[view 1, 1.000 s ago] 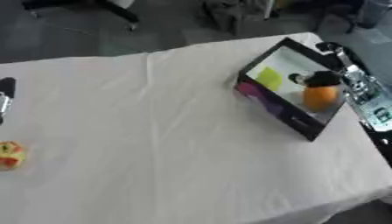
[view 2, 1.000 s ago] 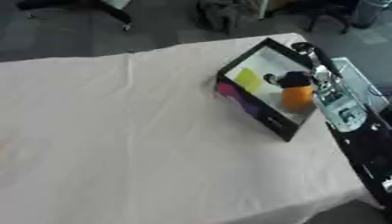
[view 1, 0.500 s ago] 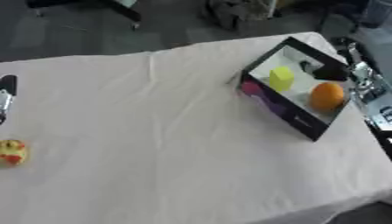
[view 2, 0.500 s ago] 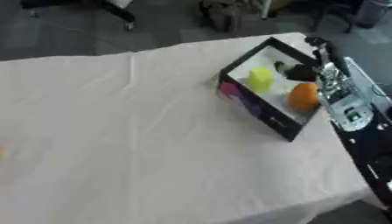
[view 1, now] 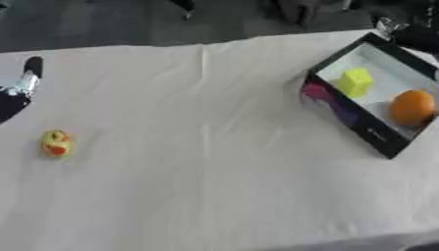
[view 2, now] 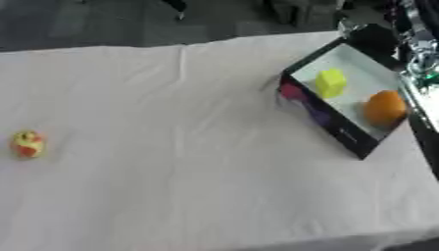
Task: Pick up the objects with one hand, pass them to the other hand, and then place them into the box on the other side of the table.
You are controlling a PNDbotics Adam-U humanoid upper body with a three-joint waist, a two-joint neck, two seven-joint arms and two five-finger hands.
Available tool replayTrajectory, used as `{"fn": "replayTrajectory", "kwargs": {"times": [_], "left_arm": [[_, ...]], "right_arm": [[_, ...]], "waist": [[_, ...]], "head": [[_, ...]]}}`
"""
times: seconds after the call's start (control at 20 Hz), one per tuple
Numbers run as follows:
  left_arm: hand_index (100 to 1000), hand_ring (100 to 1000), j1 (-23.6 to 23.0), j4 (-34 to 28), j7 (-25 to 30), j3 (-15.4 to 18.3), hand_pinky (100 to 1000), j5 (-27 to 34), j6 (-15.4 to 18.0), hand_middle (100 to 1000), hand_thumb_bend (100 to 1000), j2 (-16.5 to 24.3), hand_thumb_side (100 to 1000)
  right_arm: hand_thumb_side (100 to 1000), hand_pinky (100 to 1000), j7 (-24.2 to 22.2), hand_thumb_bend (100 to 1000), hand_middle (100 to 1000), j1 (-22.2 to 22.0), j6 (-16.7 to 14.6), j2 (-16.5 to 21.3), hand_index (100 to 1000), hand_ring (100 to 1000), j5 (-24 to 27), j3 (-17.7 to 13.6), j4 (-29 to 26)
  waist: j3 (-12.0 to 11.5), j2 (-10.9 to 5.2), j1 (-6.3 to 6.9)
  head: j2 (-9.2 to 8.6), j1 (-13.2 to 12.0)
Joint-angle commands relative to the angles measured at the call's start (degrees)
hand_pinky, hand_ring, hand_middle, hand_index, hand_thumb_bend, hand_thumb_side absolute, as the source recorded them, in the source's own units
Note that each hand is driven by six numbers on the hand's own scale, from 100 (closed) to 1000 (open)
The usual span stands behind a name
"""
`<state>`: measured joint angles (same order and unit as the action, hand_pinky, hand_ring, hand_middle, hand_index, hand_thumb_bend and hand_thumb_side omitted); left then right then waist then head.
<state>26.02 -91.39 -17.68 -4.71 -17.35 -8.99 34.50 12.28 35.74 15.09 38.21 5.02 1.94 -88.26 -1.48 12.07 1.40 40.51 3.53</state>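
Now, in the left eye view, a small yellow and red rounded toy (view 1: 56, 143) is lying at nine o'clock on the white-clothed desk (view 1: 206, 147), well apart from the black open box (view 1: 375, 105) at three o'clock, which is already holding a yellow cube (view 1: 355, 82) and an orange ball (view 1: 411, 108). The left hand (view 1: 24, 83) is showing at ten o'clock; whether its fingers are curled I cannot tell. It should probably be approaching the toy from above, fingers spread.

In the right eye view, the right hand (view 2: 411, 34) is hanging beyond the box at two o'clock, its grasp unreadable; ideally it is meeting the left mid-desk.

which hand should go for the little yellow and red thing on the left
Left. The small yellow and red object lies near the table's left edge, just below the left hand. The right hand is across the table, beside the black box.
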Motion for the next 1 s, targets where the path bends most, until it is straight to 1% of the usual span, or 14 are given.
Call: {"fn": "replayTrajectory", "kwargs": {"times": [0.05, 0.25, 0.35, 0.45, 0.6, 0.75, 0.9, 1.0], "left_arm": [[800, 675, 1.2, -0.4, 6.0, 1.0, 837, 0.9, -2.0, 693, 500, 5.2, 464], [811, 705, 1.2, 0.6, 17.0, 0.7, 843, 1.1, -4.7, 716, 512, 9.6, 464], [812, 716, 1.0, 1.5, 22.7, -0.1, 842, 1.1, -6.0, 722, 516, 12.2, 475], [813, 727, 0.8, 2.4, 27.1, -0.8, 843, 1.6, -6.9, 728, 523, 14.5, 490], [816, 738, 0.4, 3.5, 31.6, -2.1, 847, 3.7, -7.5, 735, 535, 17.6, 508], [819, 750, 0.1, 3.6, 34.6, -3.2, 854, 5.4, -7.5, 740, 558, 20.0, 515], [811, 756, 0.3, 3.9, 37.7, -4.0, 863, 7.2, -7.7, 740, 566, 21.1, 510], [805, 757, 0.8, 4.2, 39.6, -4.4, 864, 8.5, -7.5, 738, 568, 21.0, 489]], "right_arm": [[202, 963, 0.2, 371, 858, 1.1, 0.8, 2.4, 875, 876, 0.2, -0.1, -1.7], [205, 962, 0.1, 374, 857, 1.2, 1.6, 2.1, 872, 874, -0.2, 0.2, -1.5], [205, 962, 0.1, 375, 856, 1.3, 1.8, 2.1, 871, 873, -0.5, 0.3, -1.4], [206, 962, 0.0, 379, 855, 1.3, 1.8, 2.0, 869, 872, -0.7, 0.4, -1.2], [206, 962, -0.1, 379, 854, 1.4, 1.9, 2.1, 868, 871, -1.0, 0.5, -0.9], [207, 962, -0.1, 383, 852, 1.4, 2.0, 2.0, 866, 869, -1.1, 0.6, -0.6], [208, 962, -0.2, 382, 852, 1.4, 2.0, 1.9, 864, 869, -1.2, 0.7, -0.3], [208, 961, -0.2, 383, 851, 1.4, 2.1, 1.9, 863, 868, -1.4, 0.8, -0.2]], "waist": [[-0.2, -1.37, 0.11], [-0.2, -1.44, 0.2], [-0.2, -1.45, 0.25], [-0.2, -1.45, 0.3], [-0.2, -1.43, 0.31], [-0.3, -1.39, 0.28], [-0.4, -1.39, 0.22], [-0.5, -1.41, 0.15]], "head": [[0.57, -0.8], [0.47, -1.3], [0.5, -1.8], [0.6, -2.2], [0.99, -3.2], [1.17, -4.1], [1.2, -4.7], [1.19, -4.8]]}}
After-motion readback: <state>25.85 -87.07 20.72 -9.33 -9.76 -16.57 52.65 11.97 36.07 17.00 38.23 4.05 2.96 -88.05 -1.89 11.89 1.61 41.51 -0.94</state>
